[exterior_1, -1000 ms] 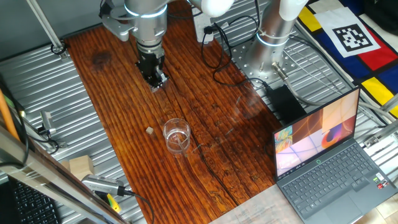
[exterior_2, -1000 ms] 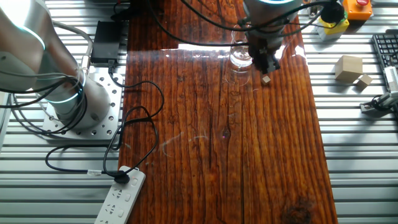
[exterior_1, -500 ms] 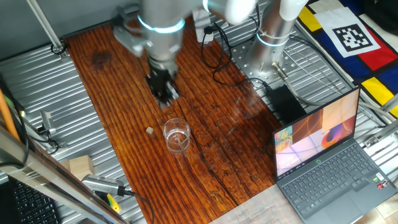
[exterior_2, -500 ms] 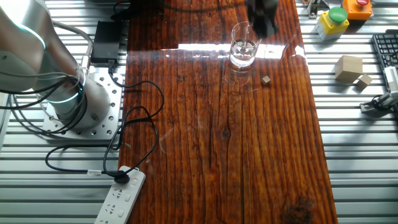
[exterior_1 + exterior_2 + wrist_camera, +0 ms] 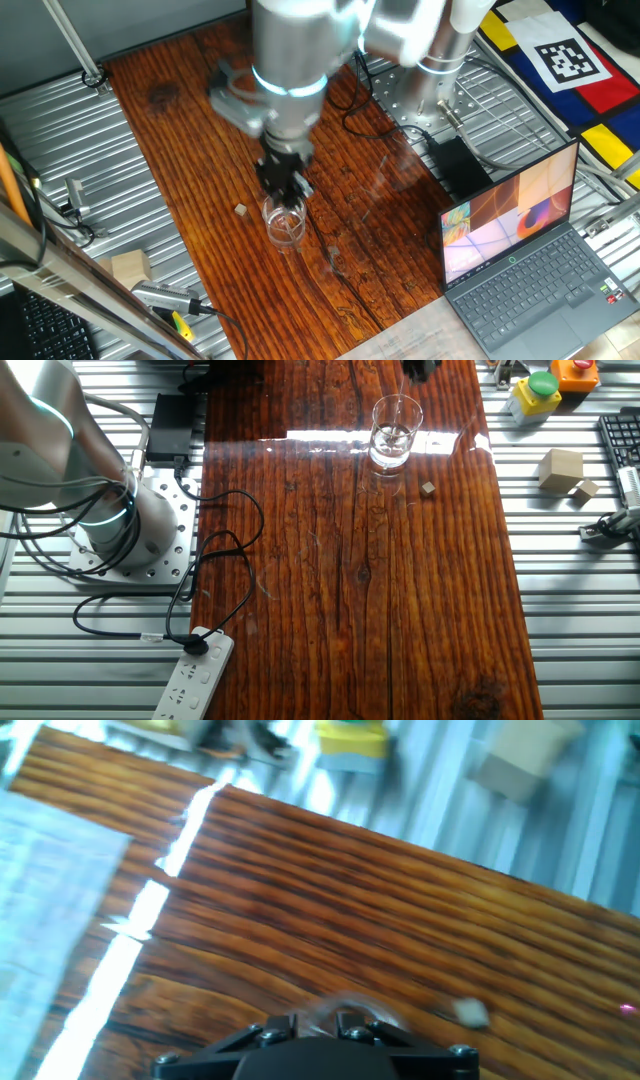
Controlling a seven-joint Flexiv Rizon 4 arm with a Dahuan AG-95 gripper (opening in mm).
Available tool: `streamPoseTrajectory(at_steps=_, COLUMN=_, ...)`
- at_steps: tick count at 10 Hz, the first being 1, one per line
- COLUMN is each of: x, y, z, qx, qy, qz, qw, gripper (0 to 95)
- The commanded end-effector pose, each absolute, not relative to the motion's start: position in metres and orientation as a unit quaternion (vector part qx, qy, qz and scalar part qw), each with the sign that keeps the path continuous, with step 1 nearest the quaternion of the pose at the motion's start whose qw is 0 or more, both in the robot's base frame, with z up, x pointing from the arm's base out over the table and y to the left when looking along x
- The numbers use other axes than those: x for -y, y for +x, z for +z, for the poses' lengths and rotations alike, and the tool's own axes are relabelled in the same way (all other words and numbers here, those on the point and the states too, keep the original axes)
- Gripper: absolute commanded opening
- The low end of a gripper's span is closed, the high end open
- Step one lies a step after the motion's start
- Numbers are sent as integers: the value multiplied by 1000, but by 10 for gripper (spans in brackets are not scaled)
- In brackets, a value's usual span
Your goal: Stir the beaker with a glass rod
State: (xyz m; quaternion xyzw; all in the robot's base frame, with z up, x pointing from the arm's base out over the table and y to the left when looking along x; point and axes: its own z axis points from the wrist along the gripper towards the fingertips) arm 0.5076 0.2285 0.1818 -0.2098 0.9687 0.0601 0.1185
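Observation:
The beaker (image 5: 284,222) is a small clear glass cylinder standing upright on the brown wooden board; it also shows in the other fixed view (image 5: 392,432). My gripper (image 5: 283,190) hangs directly over its rim, fingers pointing down and close together. In the other fixed view the gripper (image 5: 418,366) is cut off by the top edge, and a faint thin glass rod (image 5: 402,395) runs from it down into the beaker. In the blurred hand view the gripper (image 5: 335,1020) is just above a pale curved rim (image 5: 345,1005).
A small tan cube (image 5: 241,209) lies just beside the beaker, also in the other fixed view (image 5: 428,488). A black cable (image 5: 330,255) crosses the board. An open laptop (image 5: 520,250) stands at the right. Wooden blocks (image 5: 560,468) and a button box (image 5: 535,390) sit off the board.
My gripper has moved from the far part of the board across to the beaker and now hangs over its rim. The beaker and the cube have not moved.

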Motion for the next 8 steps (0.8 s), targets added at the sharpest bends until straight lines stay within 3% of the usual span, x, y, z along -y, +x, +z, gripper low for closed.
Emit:
streamPoseTrajectory(at_steps=1, x=-231, y=501, z=180, qx=-967, qy=-216, qz=57, qw=122, gripper=380)
streamPoseTrajectory(at_steps=8, x=-235, y=501, z=177, qx=-962, qy=-224, qz=47, qw=147, gripper=380)
